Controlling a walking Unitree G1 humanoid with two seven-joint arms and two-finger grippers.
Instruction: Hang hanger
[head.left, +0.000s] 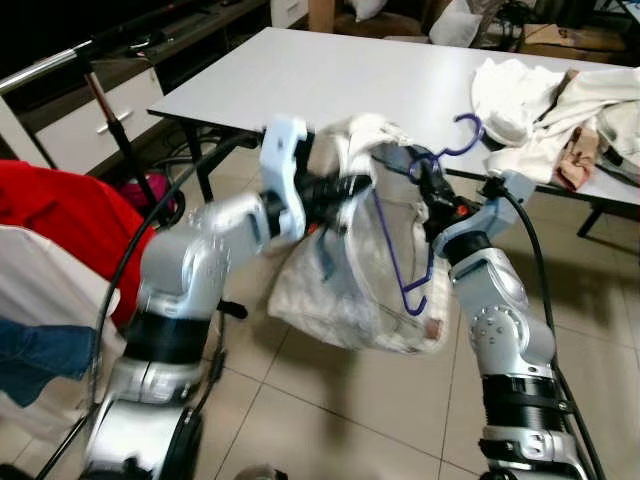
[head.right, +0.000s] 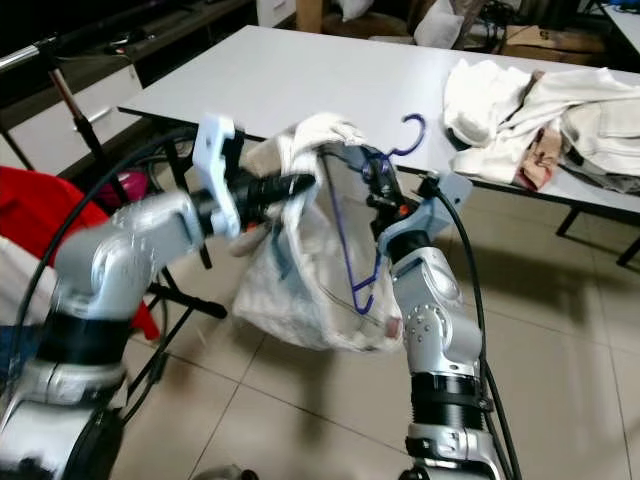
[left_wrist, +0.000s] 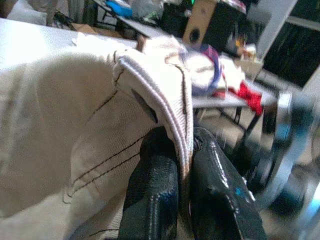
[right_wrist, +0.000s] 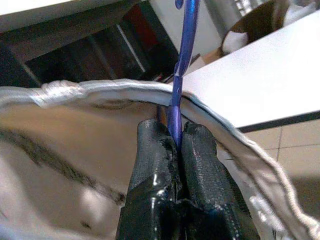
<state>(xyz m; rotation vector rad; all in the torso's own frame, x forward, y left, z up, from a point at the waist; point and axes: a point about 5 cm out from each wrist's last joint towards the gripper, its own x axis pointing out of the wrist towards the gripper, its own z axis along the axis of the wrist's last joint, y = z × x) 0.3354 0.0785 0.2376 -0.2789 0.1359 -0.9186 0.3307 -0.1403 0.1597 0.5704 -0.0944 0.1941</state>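
Presently both arms are raised in front of the white bench, which serves as the reference for what follows.

Hanger: a purple wire hanger is held in the air just in front of the bench's near edge, its hook uppermost and overlapping the bench top in the head views. The lower end of its frame hangs down against the cloth.

Garment: a pale cream garment is held up by the left tool, with the hanger inside its open top, and sags below bench height, above the tiled floor. Its stitched hem runs behind the hanger's stem in the right wrist view.

Right tool: fingers closed on the purple hanger stem — the wire passes straight between the two black pads. It sits just in front of the bench edge.

Left tool: fingers pinched on a folded, seamed edge of the garment, on the side of the hanger away from the right tool. This arm is motion-blurred in the head views, so its exact position is only approximate.

Other items: a heap of white and beige clothes lies on the bench's far right part. A red cloth hangs to the left of the bench, beside a dark stand.
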